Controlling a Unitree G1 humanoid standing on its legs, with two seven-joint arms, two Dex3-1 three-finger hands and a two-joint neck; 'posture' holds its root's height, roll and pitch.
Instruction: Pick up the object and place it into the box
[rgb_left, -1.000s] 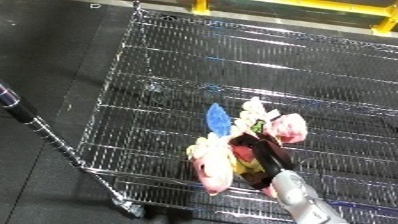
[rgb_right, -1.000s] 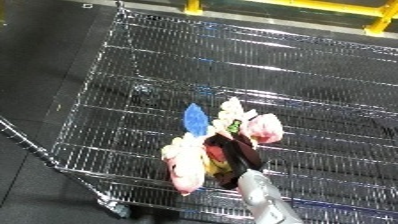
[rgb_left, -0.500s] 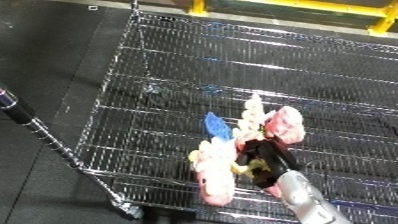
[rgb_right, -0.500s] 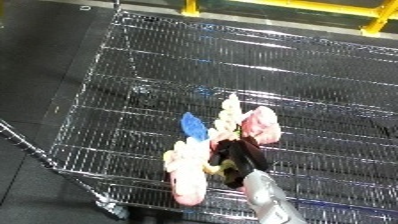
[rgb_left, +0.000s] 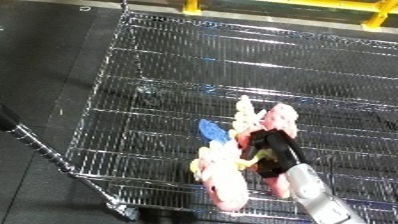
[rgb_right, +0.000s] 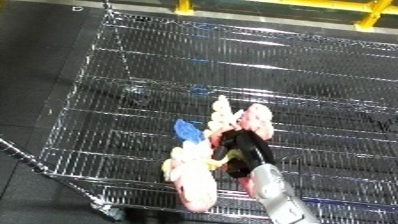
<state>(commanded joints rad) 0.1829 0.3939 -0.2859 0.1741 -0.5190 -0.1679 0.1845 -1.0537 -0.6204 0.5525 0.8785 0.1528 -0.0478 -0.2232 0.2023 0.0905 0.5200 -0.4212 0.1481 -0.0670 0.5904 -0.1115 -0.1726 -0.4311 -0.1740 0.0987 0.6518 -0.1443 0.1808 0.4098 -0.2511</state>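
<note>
A pink and cream plush toy (rgb_left: 226, 170) with a blue part (rgb_left: 211, 130) hangs over the near part of the wire-mesh rack (rgb_left: 178, 65). My right hand (rgb_left: 269, 152) is shut on its middle, black fingers curled round it, with the silver forearm (rgb_left: 315, 197) coming up from the lower right. A pink part of the toy sticks out above the hand and its pink head droops at the lower left, toward the rack's near rim. Whether the toy touches the mesh I cannot tell. My left hand shows in neither view.
The rack is a large flat wire shelf with a metal rim (rgb_left: 98, 175) along its left and near edges. A dark handle bar (rgb_left: 13, 122) runs off at the left. Dark floor (rgb_left: 44, 60) lies to the left; yellow rails (rgb_left: 293, 6) cross the top.
My right hand with the toy has shifted slightly right and farther over the rack, and the toy sits a little lower in the picture. The camera has also moved somewhat.
</note>
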